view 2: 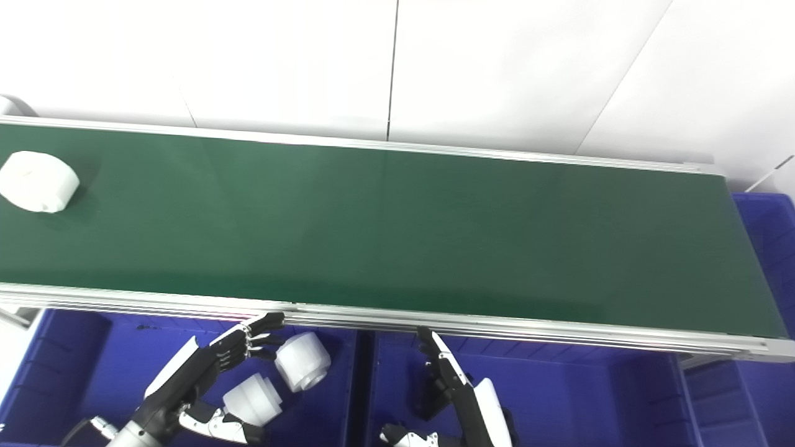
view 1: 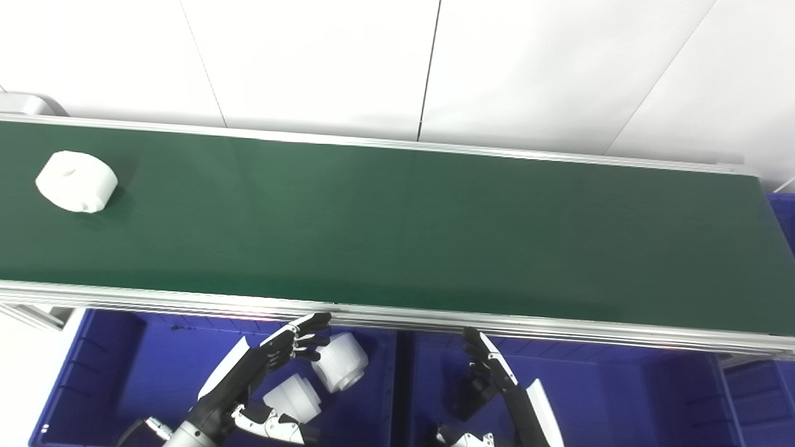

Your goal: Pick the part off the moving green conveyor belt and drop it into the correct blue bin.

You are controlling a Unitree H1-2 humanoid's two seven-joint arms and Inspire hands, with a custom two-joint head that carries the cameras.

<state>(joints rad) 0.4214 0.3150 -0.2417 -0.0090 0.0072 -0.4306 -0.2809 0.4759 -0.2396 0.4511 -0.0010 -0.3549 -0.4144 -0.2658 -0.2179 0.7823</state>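
- A white, round part [view 1: 76, 181] with a hollow in its top face is seen lying on the green conveyor belt [view 1: 397, 230], at the belt's far left end and closer to the far rail than to the near one.
- The part on the belt is well apart from both hands and is touched by nothing.
- A blue bin [view 1: 105, 366] is seen below the near rail on the left, and two white cylindrical parts [view 1: 338, 362] are seen inside it, one just beside the other.
- The left hand [view 1: 273, 357] is held over this left bin, close under the belt's near rail, with its fingers [view 1: 307, 324] spread apart and stretched toward the rail.
- Nothing is gripped by the left hand; the upper white cylinder lies just beside its fingertips, and whether it is touched cannot be told.
- A second blue bin [view 1: 621, 391] is seen to the right of the first, parted from it by a dark wall.
- The right hand [view 1: 487, 366] is held over this second bin, its fingers extended upward toward the rail and held apart, with nothing between them.
- A further piece of blue bin [view 2: 767, 242] is seen past the belt's right end.
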